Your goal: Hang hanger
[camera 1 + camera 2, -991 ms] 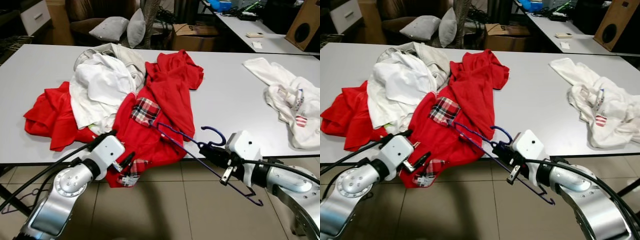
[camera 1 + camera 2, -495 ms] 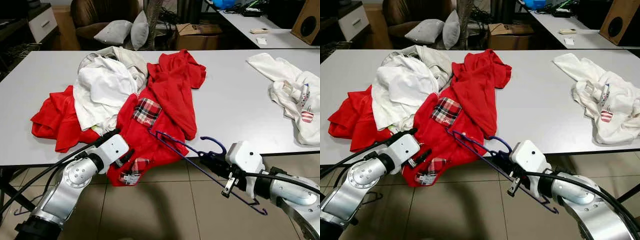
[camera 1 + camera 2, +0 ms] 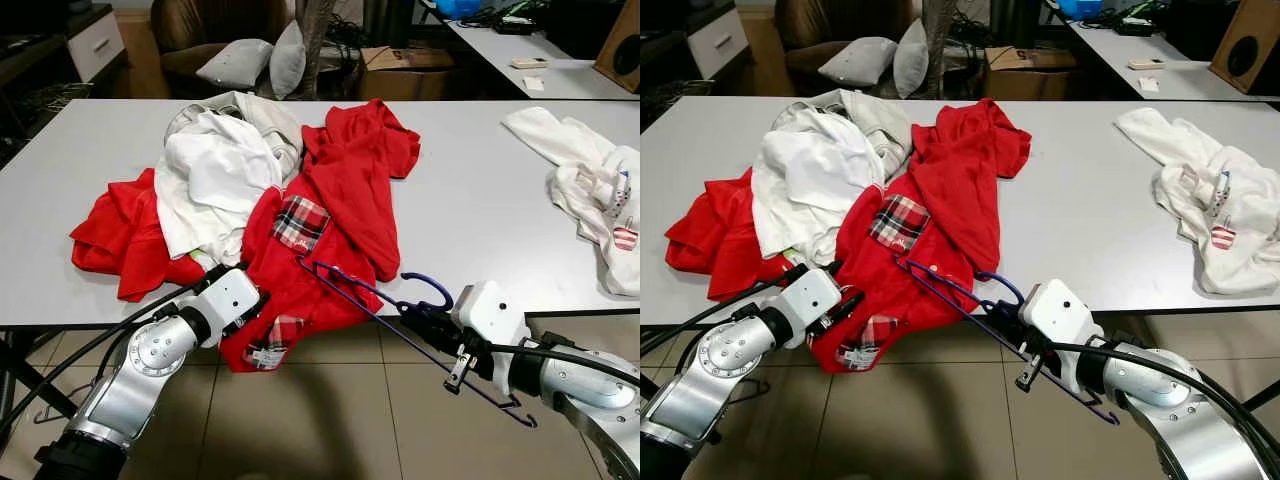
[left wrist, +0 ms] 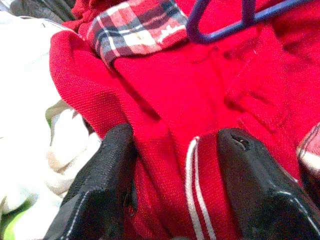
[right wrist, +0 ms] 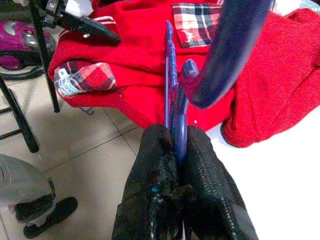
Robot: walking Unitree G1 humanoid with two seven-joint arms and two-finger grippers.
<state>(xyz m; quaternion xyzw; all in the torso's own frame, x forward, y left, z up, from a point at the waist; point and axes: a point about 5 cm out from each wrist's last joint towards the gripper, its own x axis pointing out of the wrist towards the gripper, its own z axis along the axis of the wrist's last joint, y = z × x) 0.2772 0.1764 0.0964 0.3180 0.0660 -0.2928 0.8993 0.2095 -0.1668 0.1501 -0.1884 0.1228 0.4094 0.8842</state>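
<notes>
Wrist views show right jaws clamped on hanger [image 5: 172, 107], left jaws apart around red shirt [image 4: 200, 100].

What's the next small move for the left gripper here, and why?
Probably close the left gripper on the red shirt. Its fingers are open with a fold of the striped hem between them at the table edge. The right gripper is shut on the blue hanger, whose far end lies by the plaid collar, so the shirt needs holding before threading.

Head stereo looks down at table [image 3: 470, 200]; wrists close on red shirt [image 4: 200, 100].
</notes>
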